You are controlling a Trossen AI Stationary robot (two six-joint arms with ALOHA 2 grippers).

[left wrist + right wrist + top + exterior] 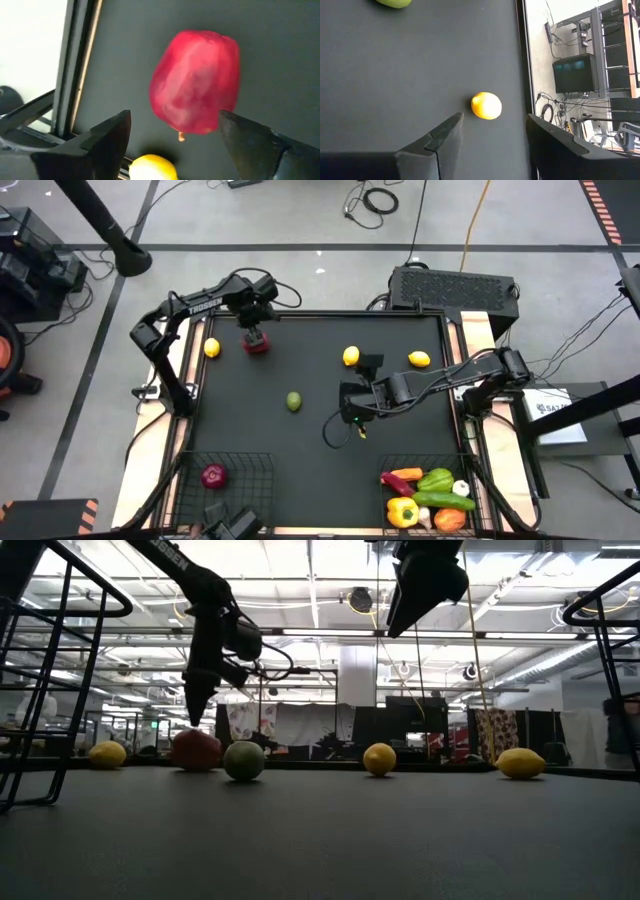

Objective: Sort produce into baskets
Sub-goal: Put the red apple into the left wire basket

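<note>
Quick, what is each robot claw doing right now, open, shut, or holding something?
Left gripper: open, fingers either side of the red apple, not gripping it.
Right gripper: open, empty, above the table with a lemon ahead.

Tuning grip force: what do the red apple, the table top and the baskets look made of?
Red apple: smooth, slightly glossy skin, soft highlights; real or plastic, can't tell.
Table top: matte black sheet, no glare; perhaps mat or rubber.
Baskets: thin black wire mesh, likely coated metal.

Ceiling lights glare, table dim, apple (196, 82) perhaps blurred
</note>
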